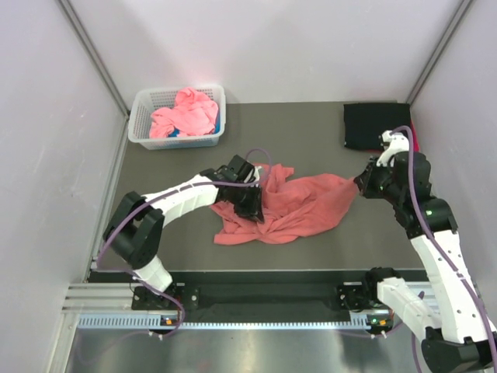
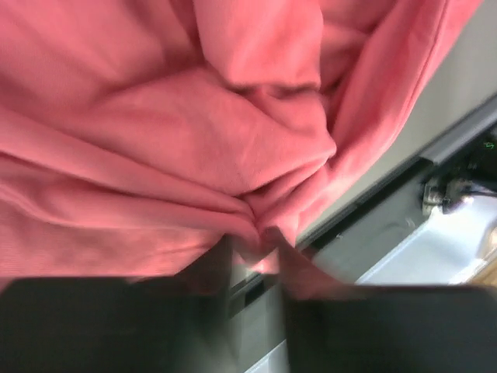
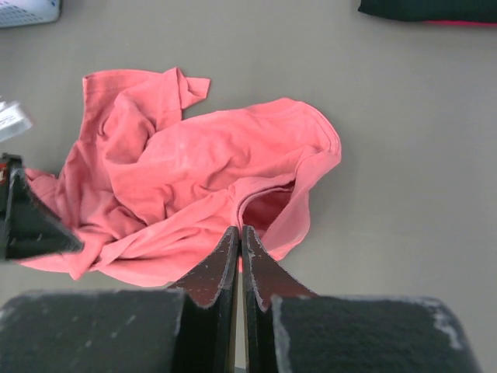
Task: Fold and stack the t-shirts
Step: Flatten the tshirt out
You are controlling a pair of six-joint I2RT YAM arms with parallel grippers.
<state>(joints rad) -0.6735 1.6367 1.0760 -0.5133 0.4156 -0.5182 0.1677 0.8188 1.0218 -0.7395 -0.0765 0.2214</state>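
The left jaws grasp a bunched fold of the salmon-red t-shirt (image 1: 303,206), crumpled on the desk (image 1: 311,140) between both jaws, probably to spread it for folding, while the right jaws hold up its opposite edge.

Left arm (image 1: 182,193) and right arm (image 1: 439,260) — white shells, black joint housings, mauve cables (image 1: 401,127) looped alongside, small green light on right forearm, right gripper (image 3: 239,249) with black tapered fingers (image 3: 221,272), edges scuffed.
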